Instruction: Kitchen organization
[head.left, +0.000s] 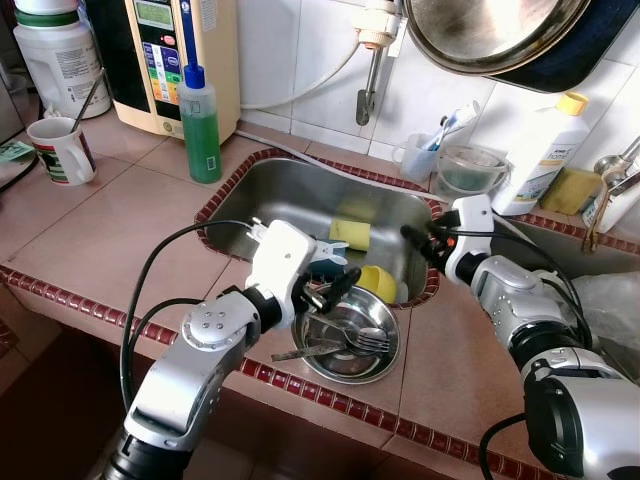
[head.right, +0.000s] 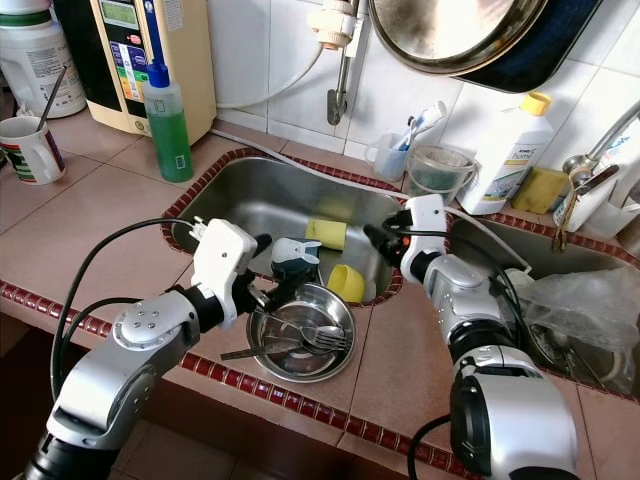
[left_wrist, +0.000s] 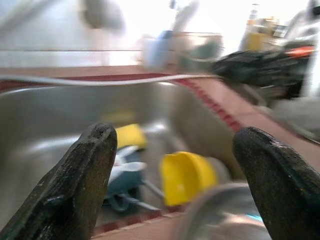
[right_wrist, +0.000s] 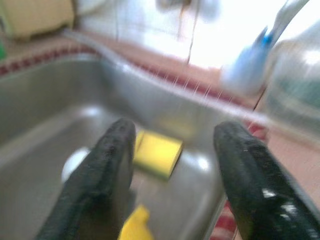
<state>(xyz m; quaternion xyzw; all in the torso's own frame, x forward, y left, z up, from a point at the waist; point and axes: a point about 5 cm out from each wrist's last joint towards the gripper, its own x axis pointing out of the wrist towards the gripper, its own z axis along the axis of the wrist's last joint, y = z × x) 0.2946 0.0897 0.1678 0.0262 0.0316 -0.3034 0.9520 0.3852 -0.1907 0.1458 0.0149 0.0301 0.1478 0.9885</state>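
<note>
Little of the kitchen organization appears complete, in our judgement. We find the steel bowl (head.left: 352, 340) sitting on the tiled counter (head.left: 120, 240) at the near rim of the sink (head.left: 290, 195), with a fork and other cutlery (head.left: 362, 340) lying loose inside it. In the basin we note a yellow sponge (head.left: 350, 234), a yellow cup (head.left: 377, 282) tipped on its side against the near wall, and a blue-and-white item (head.right: 296, 255) we cannot identify. The left gripper (head.left: 322, 290) hangs just over the far edge of the bowl, between bowl and basin; its wrist view shows the two black fingers (left_wrist: 80, 185) spread wide with nothing between them. The right gripper (head.left: 418, 243) is poised over the right-hand rim of the sink, pointing into the basin; its fingers (right_wrist: 100, 180) are likewise parted and empty, with the sponge lying beyond them. Both wrist views are blurred, so finer detail is unreliable. Along the back of the counter stand a green soap bottle (head.left: 200, 122), a mug (head.left: 62, 150) with a spoon in it, a white bottle with a yellow cap (head.left: 540, 155) and a cup holding a toothbrush (head.left: 420, 155). We judge that the items in the sink and the bowl of cutlery remain to be sorted, and neither gripper has yet taken hold of anything.
</note>
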